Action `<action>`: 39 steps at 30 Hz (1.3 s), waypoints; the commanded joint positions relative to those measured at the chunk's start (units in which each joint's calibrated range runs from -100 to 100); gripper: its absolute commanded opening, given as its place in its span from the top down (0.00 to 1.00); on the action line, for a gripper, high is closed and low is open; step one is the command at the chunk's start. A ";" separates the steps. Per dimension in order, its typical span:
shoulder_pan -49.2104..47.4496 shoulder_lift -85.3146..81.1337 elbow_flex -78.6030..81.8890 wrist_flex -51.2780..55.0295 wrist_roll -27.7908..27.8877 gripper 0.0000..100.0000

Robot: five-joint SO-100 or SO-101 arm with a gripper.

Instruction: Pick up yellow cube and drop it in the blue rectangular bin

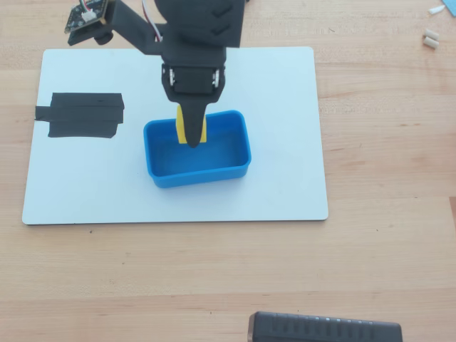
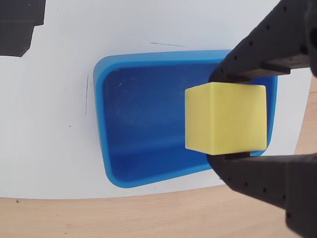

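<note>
one yellow cube (image 2: 225,118), one blue bin (image 1: 235,146), one white board (image 1: 285,107), one black tape patch (image 1: 82,114).

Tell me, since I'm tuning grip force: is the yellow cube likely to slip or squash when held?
Probably stiff: the yellow cube keeps crisp edges between the gripper's fingers. Its matte, flat faces should resist slipping. Released over the blue bin, it likely lands without rolling.

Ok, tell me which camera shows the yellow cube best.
The wrist view. There the yellow cube fills much of the frame, two faces clear, clamped between the black fingers above the blue bin. In the overhead view the gripper covers most of the cube; only yellow slivers show beside it.
</note>
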 commanded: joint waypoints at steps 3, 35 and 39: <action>1.59 -2.14 4.25 -6.94 0.93 0.92; -2.01 -63.17 43.70 -1.74 0.00 1.00; -2.27 -71.25 52.61 -4.05 0.00 1.00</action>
